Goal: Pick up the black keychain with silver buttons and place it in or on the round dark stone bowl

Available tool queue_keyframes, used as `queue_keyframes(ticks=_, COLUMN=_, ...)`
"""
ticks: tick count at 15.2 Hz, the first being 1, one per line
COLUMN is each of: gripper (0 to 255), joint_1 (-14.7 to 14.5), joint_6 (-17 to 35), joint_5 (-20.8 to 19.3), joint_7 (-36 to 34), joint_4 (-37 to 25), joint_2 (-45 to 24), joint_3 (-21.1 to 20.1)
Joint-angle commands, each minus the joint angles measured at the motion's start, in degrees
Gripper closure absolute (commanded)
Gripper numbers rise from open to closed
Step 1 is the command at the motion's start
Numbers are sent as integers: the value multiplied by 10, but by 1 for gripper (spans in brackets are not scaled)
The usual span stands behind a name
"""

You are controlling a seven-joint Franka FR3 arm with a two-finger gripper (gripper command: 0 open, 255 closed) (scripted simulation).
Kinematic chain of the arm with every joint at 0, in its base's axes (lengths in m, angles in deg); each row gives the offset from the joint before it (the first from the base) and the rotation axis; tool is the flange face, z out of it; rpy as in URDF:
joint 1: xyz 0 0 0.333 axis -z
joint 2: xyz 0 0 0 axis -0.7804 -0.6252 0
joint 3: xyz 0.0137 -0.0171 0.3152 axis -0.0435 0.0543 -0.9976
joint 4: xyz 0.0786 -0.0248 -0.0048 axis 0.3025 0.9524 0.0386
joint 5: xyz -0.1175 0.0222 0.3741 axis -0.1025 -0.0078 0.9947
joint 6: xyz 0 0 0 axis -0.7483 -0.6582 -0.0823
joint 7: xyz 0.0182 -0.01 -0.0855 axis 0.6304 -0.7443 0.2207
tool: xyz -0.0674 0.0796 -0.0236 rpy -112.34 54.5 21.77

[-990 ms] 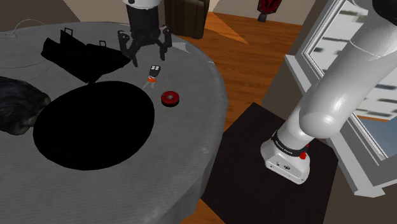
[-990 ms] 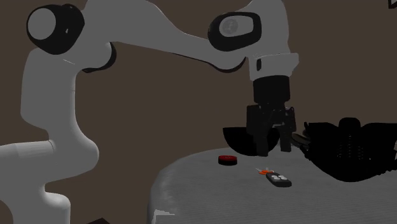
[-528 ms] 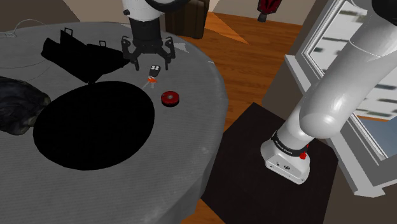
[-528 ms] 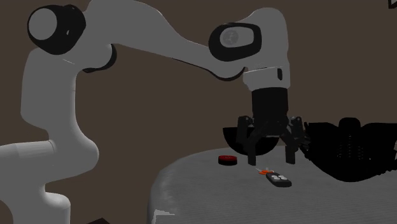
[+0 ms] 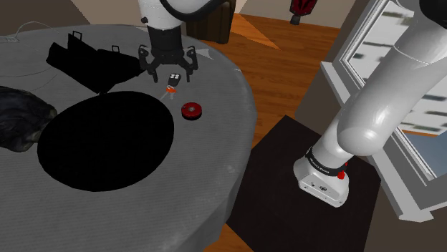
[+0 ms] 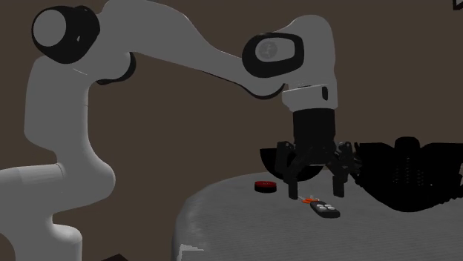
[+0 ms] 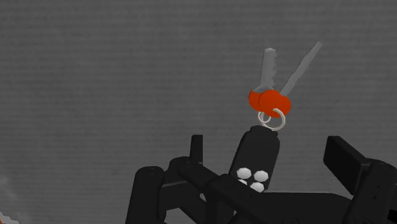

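Round table point(image 5: 215, 165) with a grey, finely ribbed top, its rim uneven in the shoulder view. Gripper point(image 5: 170, 73) hangs low over the far part of the top, fingers point(image 7: 196, 147) spread apart, clamped on nothing. Keychain point(image 5: 174, 79) lies flat on the table between them: a black fob with silver buttons, a ring, and two keys with red heads pointing away from the hand (contact between fingers and fob: cannot tell). Small red disc point(image 5: 191, 109) lies just nearer than the keychain, apart from it. Bowl point(image 5: 107, 139) is a large round shape drawn all black, on the near left of the top in the shoulder view, well apart from the keychain. A black angular bag-like object point(image 5: 82, 57) sits at the far left, a dark crumpled object point(image 5: 21, 118) at the left edge. Room: wooden floor point(image 5: 286, 57), window point(image 5: 387, 50) on the shoulder view's right, plain brown wall point(image 6: 185, 133) behind the arm in the second exterior view.
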State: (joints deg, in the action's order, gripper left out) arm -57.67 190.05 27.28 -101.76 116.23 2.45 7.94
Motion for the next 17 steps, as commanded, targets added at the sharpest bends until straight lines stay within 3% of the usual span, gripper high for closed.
queue_keyframes(ticks=1, gripper=0, joint_1=0, joint_6=0, joint_5=0, joint_7=0, joint_4=1, joint_2=-2, joint_3=0)
queue_keyframes(ticks=2, gripper=255, joint_1=0, joint_6=1, joint_5=0, joint_7=0, joint_4=2, joint_2=-2, joint_3=0)
queue_keyframes(ticks=11, gripper=255, joint_1=0, joint_6=0, joint_5=0, joint_7=0, joint_4=1, joint_2=-2, joint_3=0)
queue_keyframes(ticks=17, gripper=255, joint_1=1, joint_6=-45, joint_5=3, joint_7=4, joint_4=-40, joint_2=3, joint_3=0)
